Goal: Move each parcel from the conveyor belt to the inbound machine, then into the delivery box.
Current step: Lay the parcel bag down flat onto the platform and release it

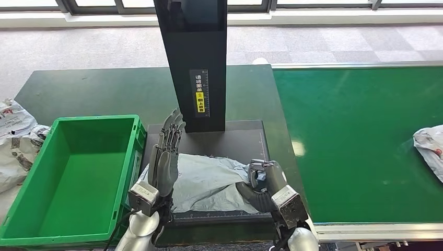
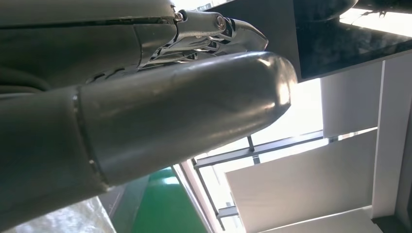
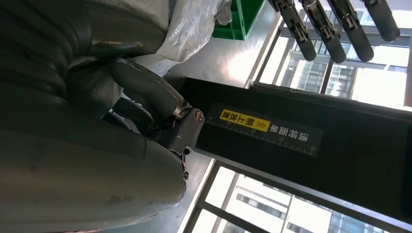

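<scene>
A grey plastic parcel lies crumpled on the black platform of the inbound machine, below its dark column. My right hand has its fingers curled over the parcel's right edge and grips it. My left hand stands at the parcel's left edge with the fingers straight and apart, palm against the bag. In the right wrist view the curled right hand sits beside the parcel, with the left fingers beyond. The left wrist view is partly filled by the left hand. The green delivery box stands empty to the left.
The green conveyor belt runs on the right, with another pale parcel at its far right edge. More bagged parcels lie left of the box. The column carries a yellow label.
</scene>
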